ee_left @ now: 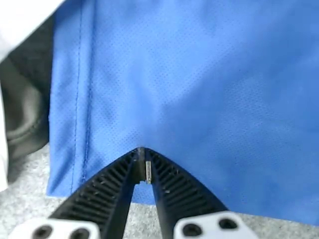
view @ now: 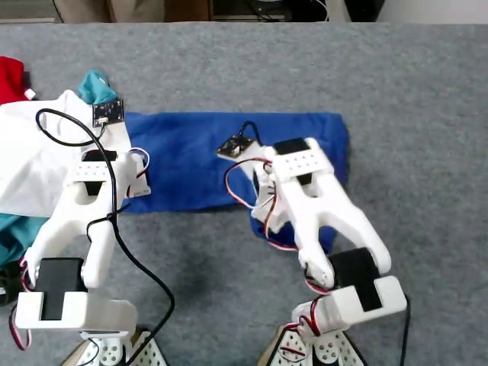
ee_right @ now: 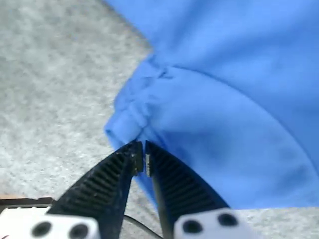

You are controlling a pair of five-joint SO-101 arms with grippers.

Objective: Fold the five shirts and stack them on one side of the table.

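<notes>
The blue shirt (view: 191, 152) is laid long from 9 to 3 o'clock, its 6 o'clock edge under the closed left gripper (ee_left: 143, 162) and right gripper (ee_right: 140, 152).

Robotics lab setup: the wired white left arm (view: 76, 221) and right arm (view: 324, 210) stand mounted at a grey felt-covered surface (view: 427, 114).
</notes>
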